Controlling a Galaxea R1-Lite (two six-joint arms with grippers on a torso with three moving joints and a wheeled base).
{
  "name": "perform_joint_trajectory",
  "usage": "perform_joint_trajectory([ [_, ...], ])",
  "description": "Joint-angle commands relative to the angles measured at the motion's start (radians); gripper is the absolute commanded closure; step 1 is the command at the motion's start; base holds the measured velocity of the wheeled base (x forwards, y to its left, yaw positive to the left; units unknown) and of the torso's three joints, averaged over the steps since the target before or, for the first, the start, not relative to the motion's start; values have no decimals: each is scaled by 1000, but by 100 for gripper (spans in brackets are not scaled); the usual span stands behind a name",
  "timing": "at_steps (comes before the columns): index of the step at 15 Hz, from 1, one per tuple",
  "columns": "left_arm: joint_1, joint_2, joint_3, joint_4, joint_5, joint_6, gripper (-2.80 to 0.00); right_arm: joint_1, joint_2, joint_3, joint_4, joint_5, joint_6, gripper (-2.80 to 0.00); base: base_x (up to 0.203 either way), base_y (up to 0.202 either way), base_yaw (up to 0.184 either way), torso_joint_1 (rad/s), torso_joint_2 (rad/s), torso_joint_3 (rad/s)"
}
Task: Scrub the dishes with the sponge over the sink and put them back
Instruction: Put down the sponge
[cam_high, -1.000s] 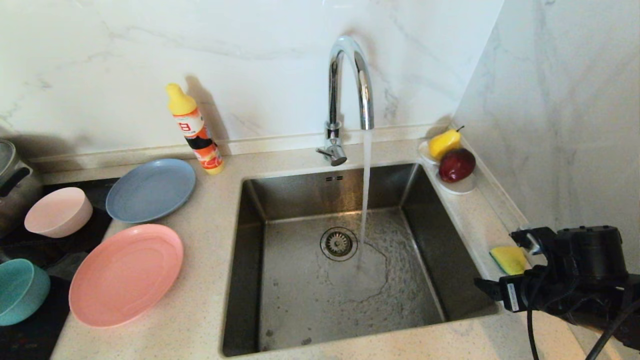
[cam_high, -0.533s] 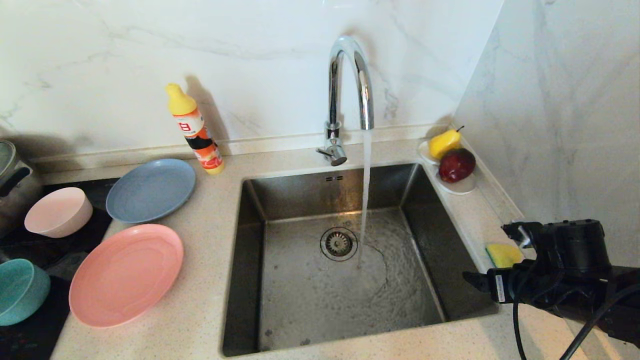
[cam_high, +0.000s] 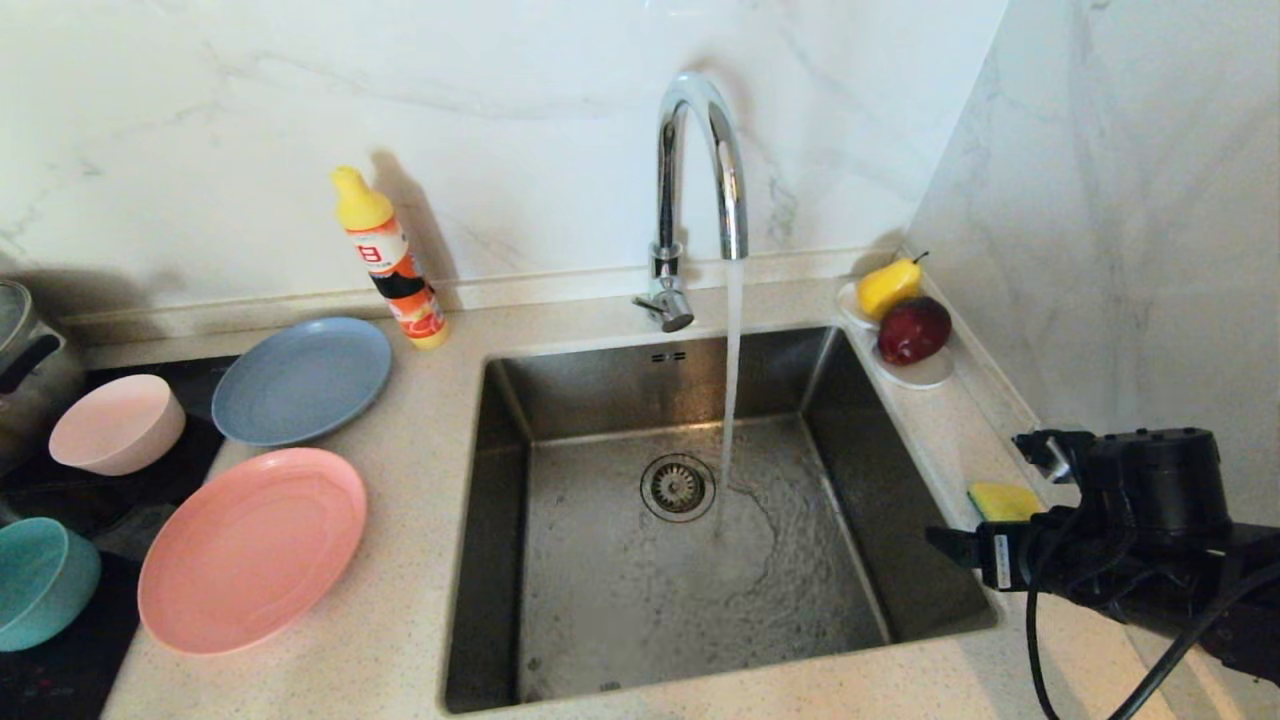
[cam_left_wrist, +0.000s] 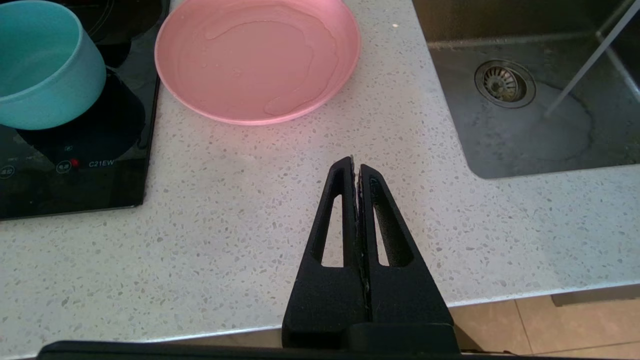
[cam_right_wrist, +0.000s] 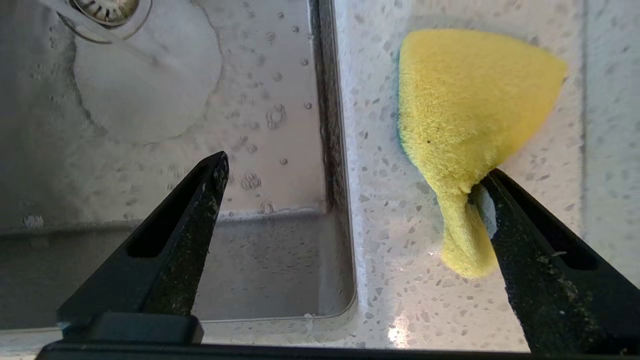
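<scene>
The yellow sponge (cam_right_wrist: 470, 105) lies on the counter just right of the sink (cam_high: 490, 520). One bent corner of it rests against one finger (cam_right_wrist: 530, 240) of my right gripper (cam_right_wrist: 356, 164). That gripper stands wide open, with its other finger over the sink's corner and nothing between the two. At the far left sit the pink bowl (cam_high: 117, 423), the teal bowl (cam_high: 40, 580), the blue-grey plate (cam_high: 300, 378) and the salmon plate (cam_high: 250, 548). My left gripper (cam_left_wrist: 356, 167) is shut and empty over the counter's front edge, in front of the salmon plate (cam_left_wrist: 257, 57).
Water runs from the faucet (cam_high: 700, 160) into the sink beside the drain (cam_high: 677, 487). A soap bottle (cam_high: 390, 260) stands at the back wall. A white dish holds a pear (cam_high: 888, 287) and an apple (cam_high: 912, 330) at the back right. A black cooktop (cam_left_wrist: 70, 175) lies under the bowls.
My right gripper has drifted slightly toward the back wall, still open. The sponge has shifted a little with it on the counter. The left arm has not moved.
</scene>
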Motion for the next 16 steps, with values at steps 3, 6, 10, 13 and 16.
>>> perform_joint_trajectory([
  [3, 1, 2, 0, 1, 0, 1, 0, -6, -36, -2, -13, -11, 0, -280, 0, 0, 0, 0, 0, 0],
  [6, 0, 2, 0, 1, 0, 1, 0, -8, -49, -7, -25, -41, -20, -280, 0, 0, 0, 0, 0, 0],
  [10, 1, 2, 0, 1, 0, 0, 0, -8, -65, 3, -47, -65, -56, -280, 0, 0, 0, 0, 0, 0],
  [13, 0, 2, 0, 1, 0, 1, 0, -10, -54, 27, -47, -56, -45, -280, 0, 0, 0, 0, 0, 0],
  [16, 0, 2, 0, 1, 0, 0, 0, -43, -20, 25, -54, -54, -42, -280, 0, 0, 0, 0, 0, 0],
])
